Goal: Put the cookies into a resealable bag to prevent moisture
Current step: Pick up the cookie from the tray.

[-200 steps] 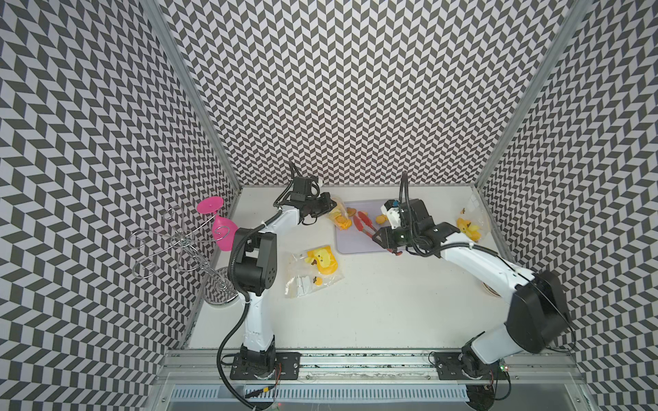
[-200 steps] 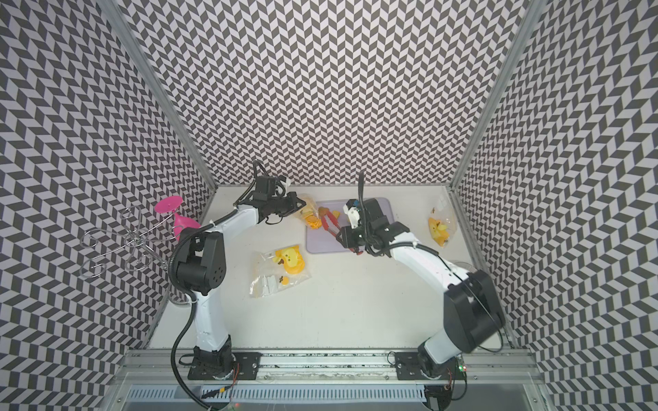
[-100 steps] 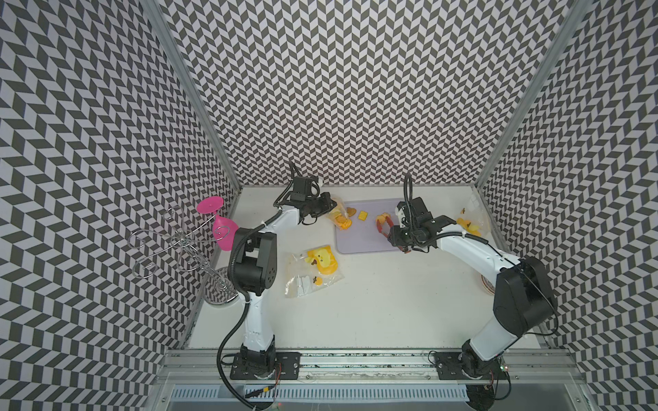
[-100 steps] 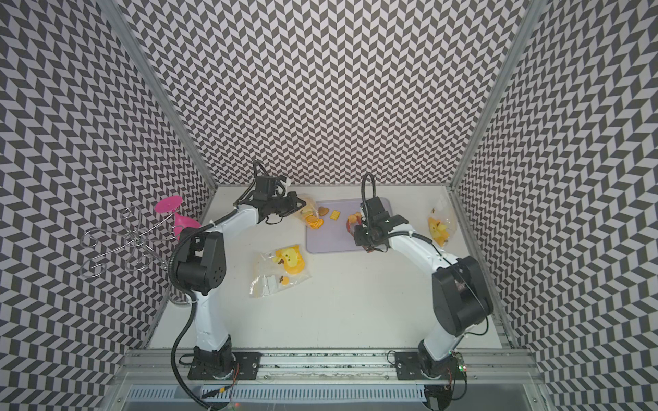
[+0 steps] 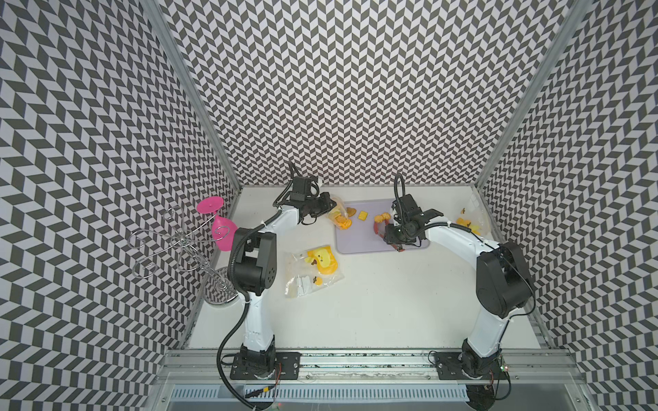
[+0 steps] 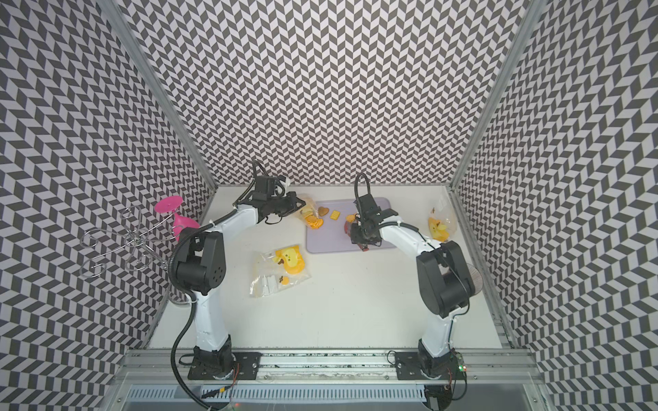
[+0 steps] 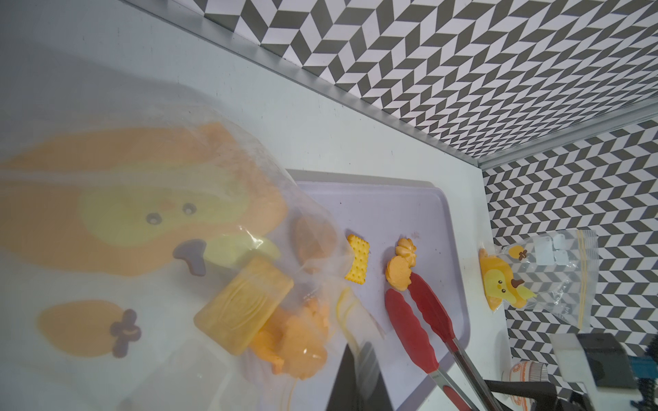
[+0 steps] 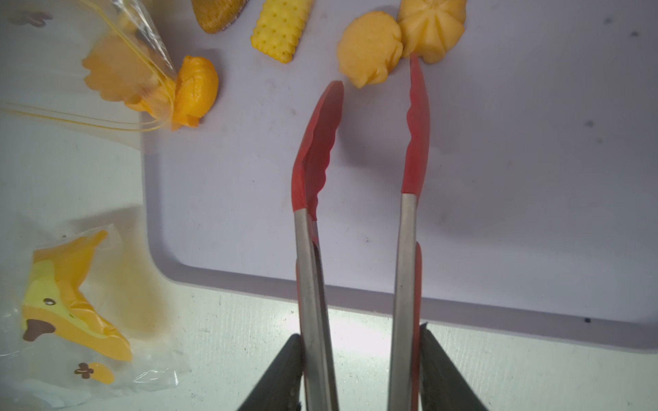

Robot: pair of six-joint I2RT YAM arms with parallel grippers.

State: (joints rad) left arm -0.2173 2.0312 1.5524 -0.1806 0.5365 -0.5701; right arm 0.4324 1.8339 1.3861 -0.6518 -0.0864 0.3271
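We see the left fingers (image 7: 359,391) pressed together on the resealable bag (image 7: 142,213). They hold it at the far left corner of the lavender tray (image 8: 498,178), with its mouth turned toward the tray. The bag is clear with a yellow duck print. Some of the cookies are already inside it: a pale rectangular one (image 7: 245,306) and a few orange ones (image 7: 299,341). An orange one (image 8: 196,89) lies right at the bag's mouth, on the tray.

The rest of the cookies lie bare on the tray's far part: a brown one (image 8: 217,14), a yellow dotted square (image 8: 281,30) and two rounds (image 8: 370,48) touching each other.

The right fingers (image 8: 285,377) are clamped on the steel arms of the tongs (image 8: 404,249), one finger against each arm. The red tips (image 8: 320,142) stand apart. One is at the seam between the two rounds and the other is just beside the nearer round. We cannot tell whether they touch.

A second duck-print bag (image 5: 313,267) lies flat on the worktop (image 5: 374,302) near the left arm, and a third (image 5: 470,220) sits by the right wall.
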